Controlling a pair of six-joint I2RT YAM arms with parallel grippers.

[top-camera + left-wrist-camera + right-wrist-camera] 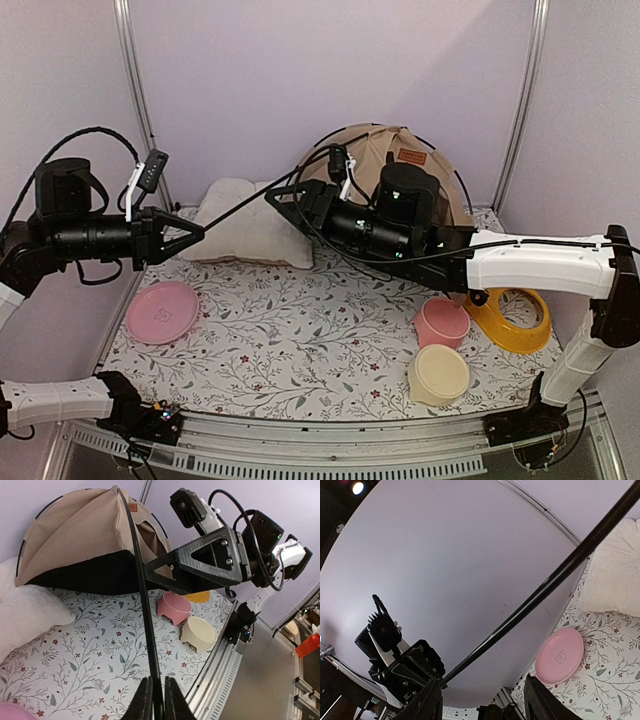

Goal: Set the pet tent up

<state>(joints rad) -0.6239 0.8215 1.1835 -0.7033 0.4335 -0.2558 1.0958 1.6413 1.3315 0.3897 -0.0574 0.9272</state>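
Top external view puts the pet tent (385, 150) at the tabletop's (300, 330) far edge, right of centre, with one black pole (250, 201) running from it leftward to the left gripper (200, 230), which pinches its tip. Nearer the tent, the right gripper (283, 197) stands spread close by the pole. Whether the pole lies between its fingers is unclear, and that arm hides where the pole meets the fabric.
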